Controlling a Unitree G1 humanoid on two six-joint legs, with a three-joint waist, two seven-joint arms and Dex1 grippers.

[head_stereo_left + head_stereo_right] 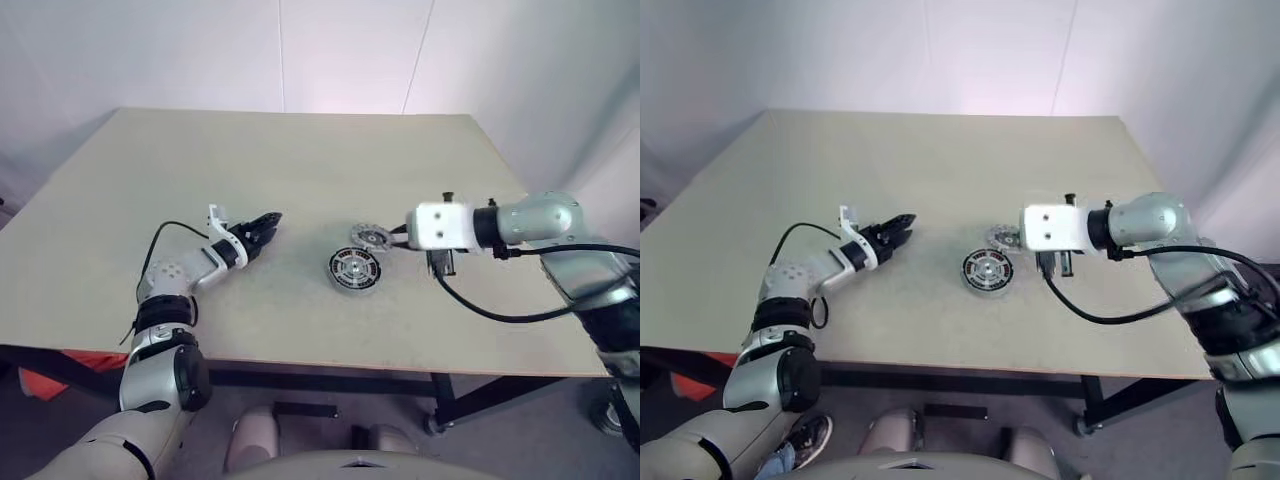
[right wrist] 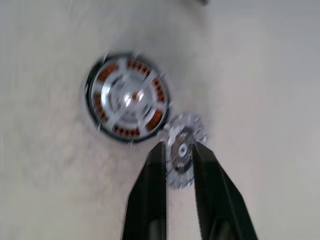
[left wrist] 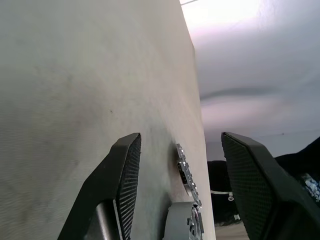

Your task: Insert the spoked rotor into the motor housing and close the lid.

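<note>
Beige table with motor housing, lid

Spoked rotor seated flat inside motor housing, coppery windings visible between spokes; ribbed grey lid just beside housing.

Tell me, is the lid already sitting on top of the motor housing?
No, the lid leans on the rim of the motor housing, whose coppery windings are uncovered.

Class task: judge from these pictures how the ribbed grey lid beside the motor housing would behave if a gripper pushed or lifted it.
The lid looks like rigid metal, so probably stiff. If laid flat on the table, it would likely slide, not tip. Stood on its round edge, it could roll.
</note>
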